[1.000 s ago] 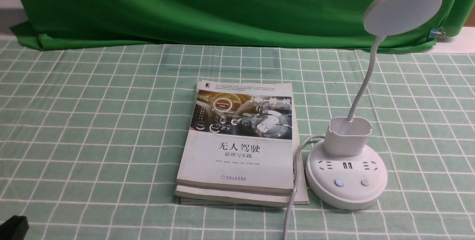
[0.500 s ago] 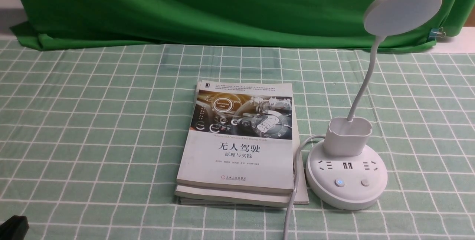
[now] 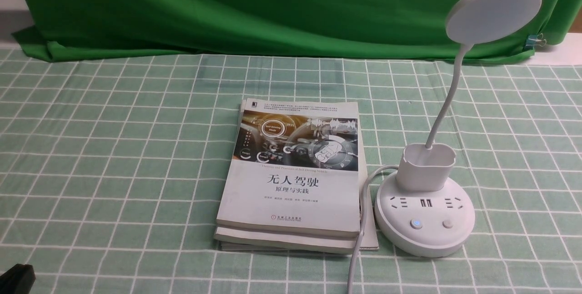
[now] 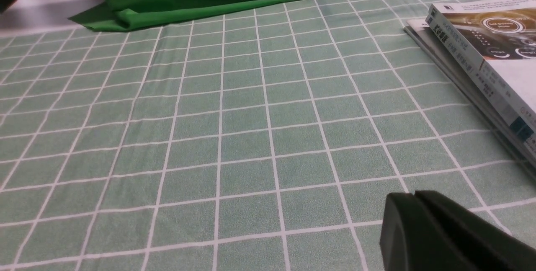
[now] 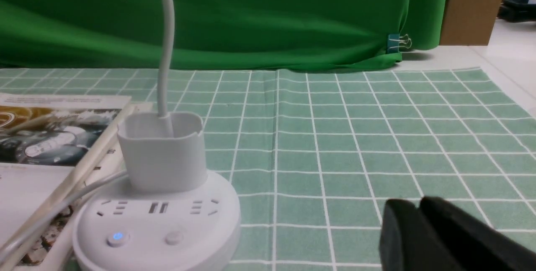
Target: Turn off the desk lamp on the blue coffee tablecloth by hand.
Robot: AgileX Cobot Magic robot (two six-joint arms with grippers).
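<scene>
The white desk lamp (image 3: pixel 425 219) stands on the mint checked tablecloth (image 3: pixel 113 148) at the front right, its disc head (image 3: pixel 493 11) raised on a thin neck. Its base has a blue-lit button (image 3: pixel 415 224) and a plain button (image 3: pixel 448 224). The lamp also shows in the right wrist view (image 5: pixel 159 216). My right gripper (image 5: pixel 418 208) is shut and empty, low over the cloth, apart from the lamp base. My left gripper (image 4: pixel 414 197) is shut and empty over the cloth; in the front view only a black corner of it (image 3: pixel 16 278) shows at the front left.
A stack of books (image 3: pixel 293 176) lies beside the lamp base, also in the left wrist view (image 4: pixel 481 61). The lamp's white cord (image 3: pixel 359 239) runs along the books' edge toward the front. A dark green cloth (image 3: pixel 273 7) hangs at the back.
</scene>
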